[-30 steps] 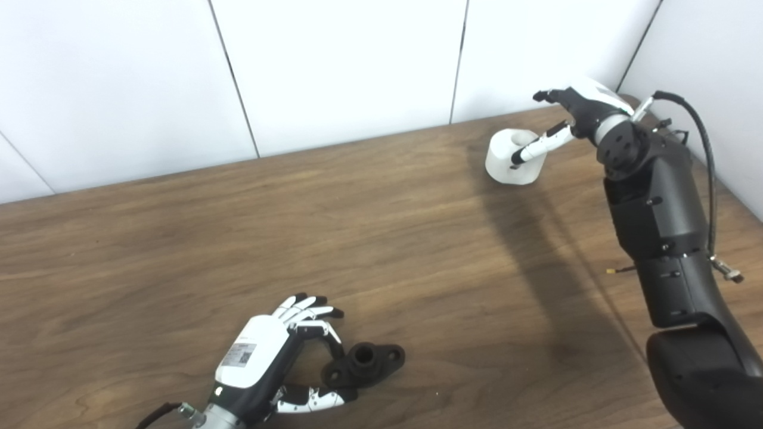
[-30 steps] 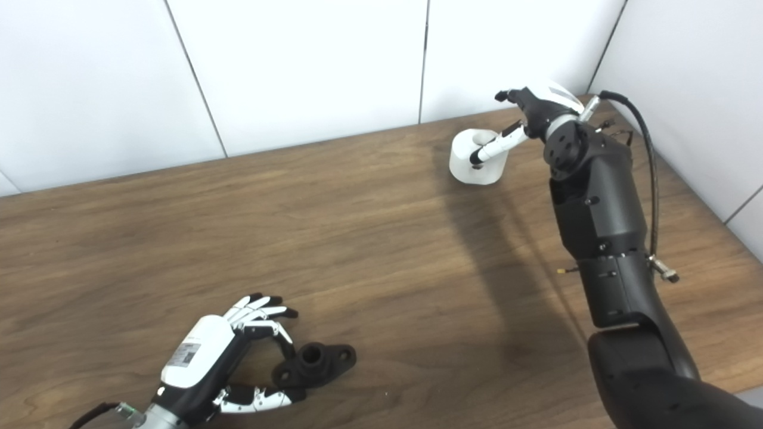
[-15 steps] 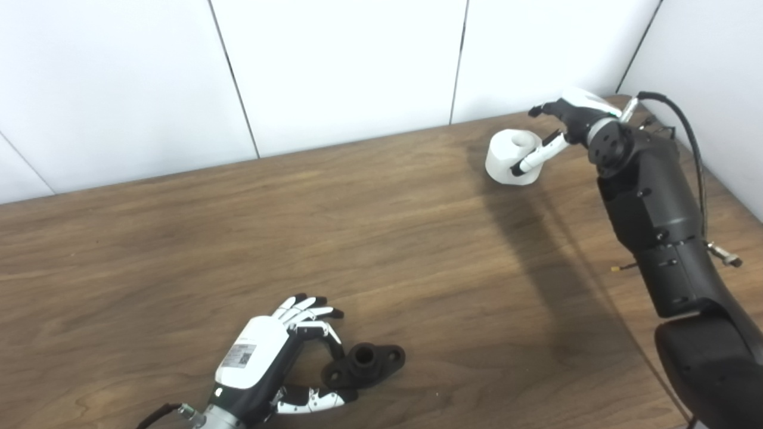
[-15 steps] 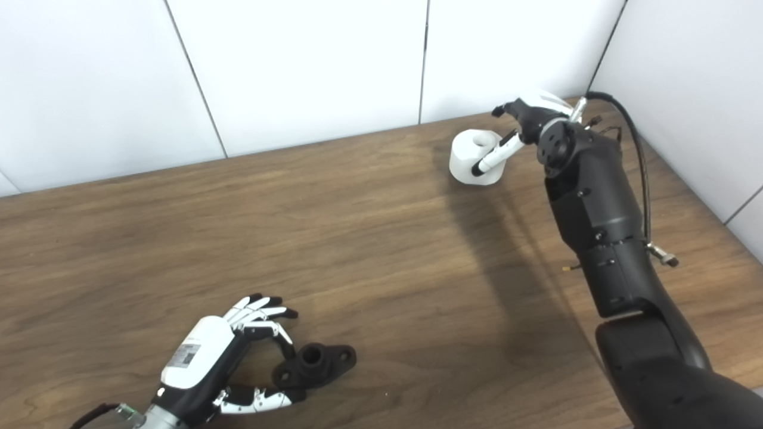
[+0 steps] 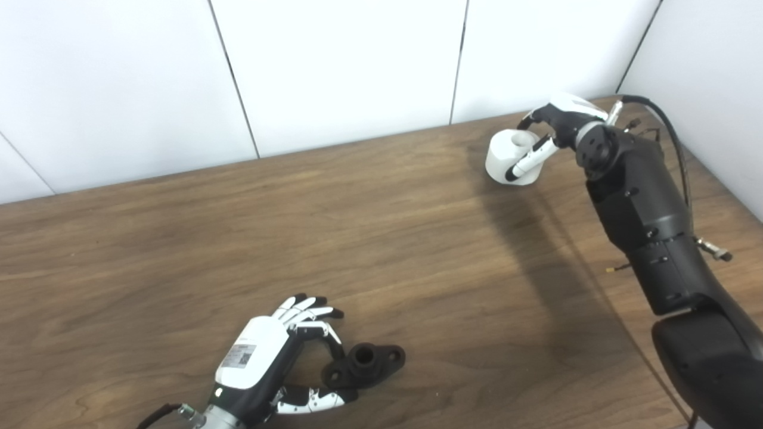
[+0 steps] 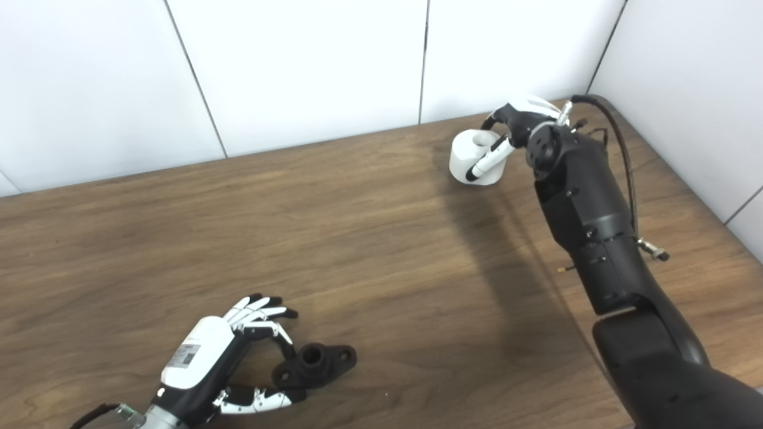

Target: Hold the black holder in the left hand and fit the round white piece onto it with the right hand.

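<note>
The black holder (image 5: 366,362), a short collar with two flat lugs, lies on the wooden table (image 5: 381,238) near the front edge. My left hand (image 5: 268,351) is beside it, with one finger and the thumb pinched on its left lug and the other fingers spread. The round white piece (image 5: 503,156), a thick ring with a hole in its top, stands at the far right of the table. My right hand (image 5: 551,122) is shut around it, fingers curled over the far rim and the thumb across the near side. It also shows in the right eye view (image 6: 462,158).
White wall panels (image 5: 346,65) close the table's back edge and right side, just behind the white piece. A black cable (image 5: 667,128) loops off my right forearm. A wide stretch of bare wood lies between the two hands.
My right hand has moved in toward the white piece and its fingers, straight before, have curled down over it. The white piece, the holder and my left hand have not moved.
</note>
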Available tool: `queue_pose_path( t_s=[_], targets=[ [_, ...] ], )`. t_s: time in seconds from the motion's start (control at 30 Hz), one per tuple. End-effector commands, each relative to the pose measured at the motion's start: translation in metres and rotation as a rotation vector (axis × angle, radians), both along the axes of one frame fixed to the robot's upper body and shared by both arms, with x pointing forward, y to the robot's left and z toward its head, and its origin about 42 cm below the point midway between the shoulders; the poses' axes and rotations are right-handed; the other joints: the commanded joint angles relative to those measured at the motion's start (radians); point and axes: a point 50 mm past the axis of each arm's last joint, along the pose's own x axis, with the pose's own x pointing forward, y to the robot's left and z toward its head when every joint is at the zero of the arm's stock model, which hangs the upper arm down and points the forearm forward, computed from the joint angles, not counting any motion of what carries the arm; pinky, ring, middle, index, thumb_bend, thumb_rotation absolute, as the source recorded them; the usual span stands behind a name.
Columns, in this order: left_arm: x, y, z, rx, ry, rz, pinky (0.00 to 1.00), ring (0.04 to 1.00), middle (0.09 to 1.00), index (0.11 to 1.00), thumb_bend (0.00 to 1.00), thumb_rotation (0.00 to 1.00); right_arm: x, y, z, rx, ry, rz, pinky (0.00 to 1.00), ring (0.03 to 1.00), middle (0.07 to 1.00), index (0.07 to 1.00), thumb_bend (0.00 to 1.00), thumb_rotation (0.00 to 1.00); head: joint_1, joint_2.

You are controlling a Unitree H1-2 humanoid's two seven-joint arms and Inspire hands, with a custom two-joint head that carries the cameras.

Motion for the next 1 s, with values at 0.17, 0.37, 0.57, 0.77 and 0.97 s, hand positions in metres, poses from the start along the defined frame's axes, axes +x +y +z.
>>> queue_pose_path(
  t_s=[0.17, 0.37, 0.57, 0.77, 0.97],
  targets=[
    [-0.0113, 0.016, -0.028, 0.137, 0.135, 0.025, 0.95, 0.902, 0.81, 0.487, 0.52, 0.06, 0.0048, -0.0087, 0.0386, -0.05, -0.116, -0.004, 0.99, 0.951, 0.897, 0.722, 0.86, 0.27, 0.0, 0.002],
    [-0.0106, 0.016, -0.0266, 0.133, 0.145, 0.034, 0.95, 0.905, 0.811, 0.487, 0.52, 0.06, 0.0026, -0.0131, 0.0417, -0.046, -0.132, -0.007, 1.0, 0.968, 0.903, 0.694, 0.85, 0.25, 0.002, 0.006],
    [-0.0094, 0.0184, -0.0264, 0.138, 0.141, 0.028, 0.95, 0.902, 0.81, 0.487, 0.52, 0.06, 0.0005, -0.0146, 0.0442, -0.058, -0.13, 0.0, 1.0, 0.969, 0.897, 0.68, 0.84, 0.23, 0.001, 0.005],
    [-0.0081, 0.02, -0.0236, 0.134, 0.153, 0.036, 0.95, 0.898, 0.808, 0.487, 0.52, 0.06, 0.0005, -0.0152, 0.0439, -0.076, -0.124, 0.006, 1.0, 0.963, 0.889, 0.675, 0.84, 0.22, 0.001, 0.005],
    [-0.0082, 0.0194, -0.0238, 0.12, 0.159, 0.035, 0.94, 0.894, 0.807, 0.487, 0.52, 0.06, 0.0004, -0.0156, 0.0436, -0.086, -0.127, 0.01, 1.0, 0.96, 0.889, 0.671, 0.84, 0.21, 0.001, 0.008]
  ],
)
